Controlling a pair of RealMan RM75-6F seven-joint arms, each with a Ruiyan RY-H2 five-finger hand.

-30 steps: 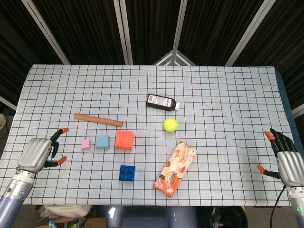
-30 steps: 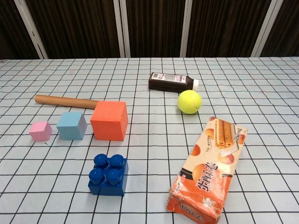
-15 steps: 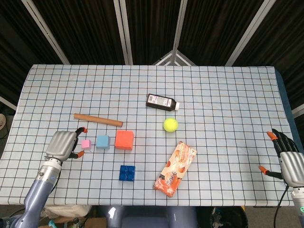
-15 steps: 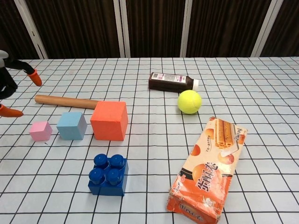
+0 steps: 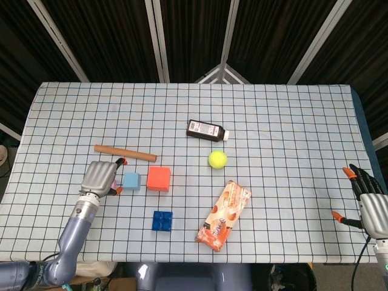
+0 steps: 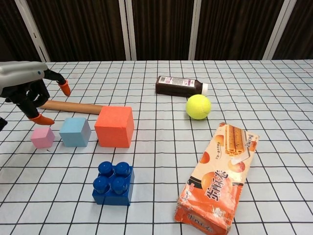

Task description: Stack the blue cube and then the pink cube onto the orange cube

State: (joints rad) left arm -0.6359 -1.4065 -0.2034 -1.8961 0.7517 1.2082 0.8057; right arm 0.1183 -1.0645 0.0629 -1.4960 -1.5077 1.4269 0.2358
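**Left hand closing in on the row of cubes, nothing lifted yet**

Dark curtains hang behind a tabletop covered in a gridded cloth, and all three cubes sit on it in a row at the left of the frame: pink cube, blue cube and orange cube, side by side with small gaps between them. Nothing is stacked, so the first step, getting hold of the blue cube, looks to be the one in hand.

In the chest view the left hand hangs above and a little behind the pink cube, left of the blue one. Its orange-tipped fingers are spread apart and hold nothing; none of them appears to touch a cube. In the head view the hand covers most of the pink cube.

To my eye, the next move calls for shifting the hand rightward over the blue cube and lowering the fingers on either side of it without nudging the pink neighbour or the wooden rod lying just behind.

Over at the lower right edge of the head view, the right hand waits with fingers apart, empty, well away from the cubes.
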